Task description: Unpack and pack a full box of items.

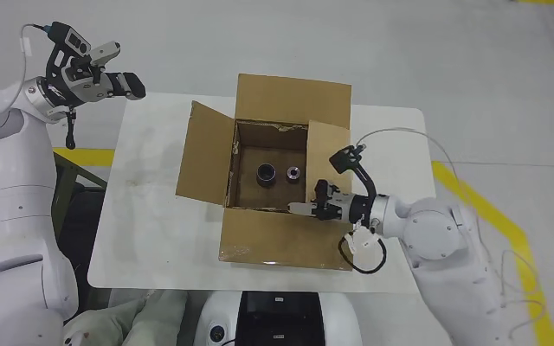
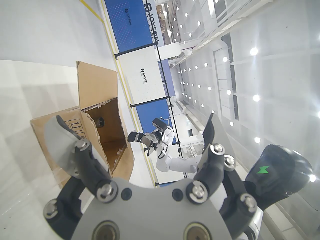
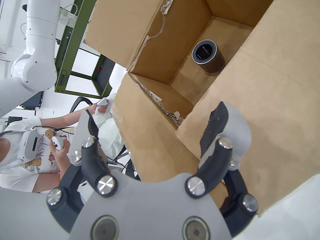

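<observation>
Jaws gape wide on both arms — right arm (image 1: 385,213) at the box (image 1: 294,95) rim, left arm (image 1: 54,90) well apart.

Left arm (image 1: 43,93), right arm (image 1: 420,223) — jaws apart

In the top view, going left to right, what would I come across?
left gripper → box's left flap → larger dark cylinder inside the box → right gripper → yellow floor line

Industrial test hall: yellow floor markings (image 1: 86,156), blue partition panels (image 2: 125,18), a high ceiling with rows of lights (image 2: 253,51), a green steel rack (image 3: 63,78).
</observation>
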Controlling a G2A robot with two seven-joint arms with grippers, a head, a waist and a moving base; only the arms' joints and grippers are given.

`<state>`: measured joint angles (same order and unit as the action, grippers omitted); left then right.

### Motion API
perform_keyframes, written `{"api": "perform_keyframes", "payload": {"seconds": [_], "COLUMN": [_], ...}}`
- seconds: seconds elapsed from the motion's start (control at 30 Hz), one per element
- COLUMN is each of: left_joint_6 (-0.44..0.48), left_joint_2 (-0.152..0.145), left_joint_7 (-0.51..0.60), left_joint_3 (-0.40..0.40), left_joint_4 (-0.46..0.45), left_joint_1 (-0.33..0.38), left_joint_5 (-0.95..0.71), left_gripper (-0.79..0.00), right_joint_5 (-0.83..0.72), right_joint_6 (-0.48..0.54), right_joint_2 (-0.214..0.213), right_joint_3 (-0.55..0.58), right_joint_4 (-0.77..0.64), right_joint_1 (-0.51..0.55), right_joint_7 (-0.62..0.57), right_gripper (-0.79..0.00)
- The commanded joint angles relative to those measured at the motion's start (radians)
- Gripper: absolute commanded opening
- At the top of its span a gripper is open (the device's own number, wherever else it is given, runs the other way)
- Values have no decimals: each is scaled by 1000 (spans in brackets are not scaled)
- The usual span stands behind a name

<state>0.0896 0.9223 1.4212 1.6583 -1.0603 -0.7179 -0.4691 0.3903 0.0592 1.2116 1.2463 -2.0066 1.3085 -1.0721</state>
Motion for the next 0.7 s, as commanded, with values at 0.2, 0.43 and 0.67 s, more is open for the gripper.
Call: {"api": "perform_keyframes", "payload": {"seconds": [0.2,0.43,0.67], "left_joint_6": [0,0,0], "left_joint_2": [0,0,0], "left_joint_7": [0,0,0], "left_joint_3": [0,0,0], "left_joint_4": [0,0,0], "left_joint_1": [0,0,0], "left_joint_5": [0,0,0], "left_gripper": [0,0,0], "right_joint_5": [13,19,-19], "right_joint_6": [-18,-28,-28], "right_joint_2": [-3,-7,-13], "right_joint_3": [-36,-54,-41], "right_joint_4": [32,51,70], "right_joint_1": [-23,-39,-54], "right_joint_7": [8,16,17], "right_gripper": [0,0,0]}}
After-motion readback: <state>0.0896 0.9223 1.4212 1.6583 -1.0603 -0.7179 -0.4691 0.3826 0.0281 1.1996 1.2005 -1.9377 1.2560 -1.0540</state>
